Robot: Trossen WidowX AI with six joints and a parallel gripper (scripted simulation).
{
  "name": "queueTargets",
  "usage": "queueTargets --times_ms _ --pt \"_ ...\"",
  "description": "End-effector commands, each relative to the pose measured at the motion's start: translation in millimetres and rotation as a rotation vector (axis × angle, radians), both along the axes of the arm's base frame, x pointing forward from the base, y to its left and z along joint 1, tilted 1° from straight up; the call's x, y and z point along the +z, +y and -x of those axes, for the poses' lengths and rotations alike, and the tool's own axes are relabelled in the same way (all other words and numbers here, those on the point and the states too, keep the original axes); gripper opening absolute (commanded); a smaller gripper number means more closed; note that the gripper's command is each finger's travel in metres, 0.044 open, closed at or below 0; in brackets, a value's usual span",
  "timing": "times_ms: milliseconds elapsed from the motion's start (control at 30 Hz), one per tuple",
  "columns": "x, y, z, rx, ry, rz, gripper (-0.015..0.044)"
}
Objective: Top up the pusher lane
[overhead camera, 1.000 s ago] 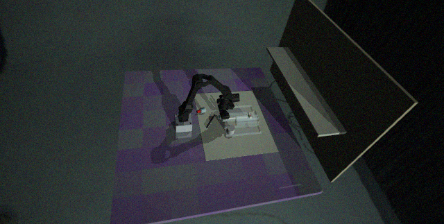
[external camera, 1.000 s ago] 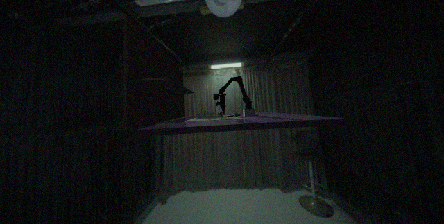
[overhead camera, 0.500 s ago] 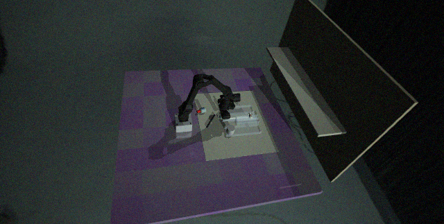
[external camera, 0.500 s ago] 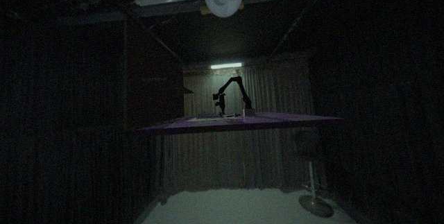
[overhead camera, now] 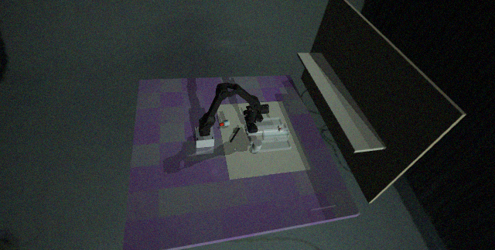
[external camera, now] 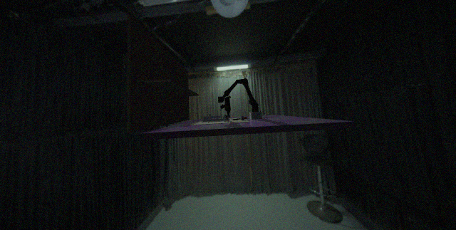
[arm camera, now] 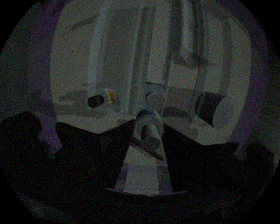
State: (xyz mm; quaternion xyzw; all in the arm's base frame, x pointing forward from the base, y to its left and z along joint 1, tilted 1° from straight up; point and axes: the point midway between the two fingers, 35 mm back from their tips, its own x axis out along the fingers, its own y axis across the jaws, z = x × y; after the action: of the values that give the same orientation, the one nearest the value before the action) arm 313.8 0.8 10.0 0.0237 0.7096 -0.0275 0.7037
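My gripper [overhead camera: 252, 128] [arm camera: 148, 124] is shut on a small pale jar [arm camera: 149, 127], held upright between the dark fingers. It hangs just above the pale mat, at the near left of the white pusher-lane fixture [overhead camera: 275, 134] [arm camera: 184, 63]. A small thing with a red mark [overhead camera: 278, 128] stands inside the lane; it is too dim to tell more. In the exterior view the arm and gripper [external camera: 226, 112] are only a dark outline above the table.
A loose jar with a red and blue end [overhead camera: 223, 123] [arm camera: 98, 100] lies on its side near the arm base [overhead camera: 205, 138]. A black stick [overhead camera: 234, 135] lies beside it. A pale cylinder [overhead camera: 255, 146] stands at the fixture's front left corner. A tall board with a shelf [overhead camera: 340, 103] stands at the right.
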Motion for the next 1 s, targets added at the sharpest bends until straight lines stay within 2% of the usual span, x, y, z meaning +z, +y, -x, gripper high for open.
queueTargets --times_ms 0,967 --pt "1.0 -0.1 -9.9 0.002 -0.025 -0.002 0.0" --pt "2.6 -1.1 -22.4 0.002 -0.027 -0.001 0.0"
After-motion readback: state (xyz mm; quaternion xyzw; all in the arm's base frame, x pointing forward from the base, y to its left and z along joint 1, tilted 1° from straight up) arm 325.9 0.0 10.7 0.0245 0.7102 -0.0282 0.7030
